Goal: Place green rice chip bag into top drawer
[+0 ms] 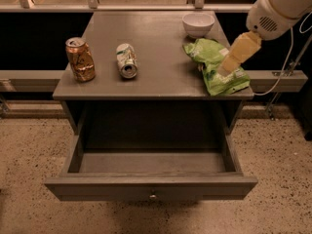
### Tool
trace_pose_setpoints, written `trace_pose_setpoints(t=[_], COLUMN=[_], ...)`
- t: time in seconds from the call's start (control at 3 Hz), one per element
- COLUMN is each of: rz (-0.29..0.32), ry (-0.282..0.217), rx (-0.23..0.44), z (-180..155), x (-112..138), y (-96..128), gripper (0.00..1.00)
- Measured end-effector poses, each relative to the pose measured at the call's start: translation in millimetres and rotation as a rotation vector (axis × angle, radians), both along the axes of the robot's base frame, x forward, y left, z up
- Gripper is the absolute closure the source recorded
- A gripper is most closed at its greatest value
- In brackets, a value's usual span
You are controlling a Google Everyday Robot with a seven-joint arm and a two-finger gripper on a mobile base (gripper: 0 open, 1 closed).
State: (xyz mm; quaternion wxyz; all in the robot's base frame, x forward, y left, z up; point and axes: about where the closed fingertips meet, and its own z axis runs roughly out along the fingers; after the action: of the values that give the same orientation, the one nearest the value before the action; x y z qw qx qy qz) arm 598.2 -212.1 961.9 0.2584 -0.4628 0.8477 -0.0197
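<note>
Grey wood makes up the counter (156, 38), a small cabinet standing on a speckled floor (29, 145). Below its top, the top drawer (97, 188) is pulled well out toward the camera. Its shallow inside is open to view, and its flat front panel has a small round knob (153, 196) in the middle.

The white arm (280, 6) reaches in from the upper right corner and slants down to the left. At its end, the yellowish gripper (225, 68) sits over the right part of the counter, its tip over the bag in the view; contact cannot be confirmed. Whether the gripper is open or closed cannot be told.

The bag (207, 52), crinkled and light green, lies flat on the counter near the right front corner, outside the drawer, with its lower end at the counter's edge. Just behind it, near the back right, stands a white bowl (198, 23). On the left side, a dented brown can (80, 59) stands upright. Beside it, a green-and-white can (126, 60) lies on its side, its end facing the front. Both cans are well apart from the bag.
</note>
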Motion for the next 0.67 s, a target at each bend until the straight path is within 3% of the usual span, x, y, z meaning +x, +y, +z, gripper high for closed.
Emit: trace_pose_setpoints(t=[0.33, 0.67], rz=[-0.098, -0.196], ry=[0.017, 0.061], rx=[0.092, 0.161], z=[-30.7, -69.1], x=[44.5, 70.1], y=[14.8, 20.3], gripper=[0.00, 0.00])
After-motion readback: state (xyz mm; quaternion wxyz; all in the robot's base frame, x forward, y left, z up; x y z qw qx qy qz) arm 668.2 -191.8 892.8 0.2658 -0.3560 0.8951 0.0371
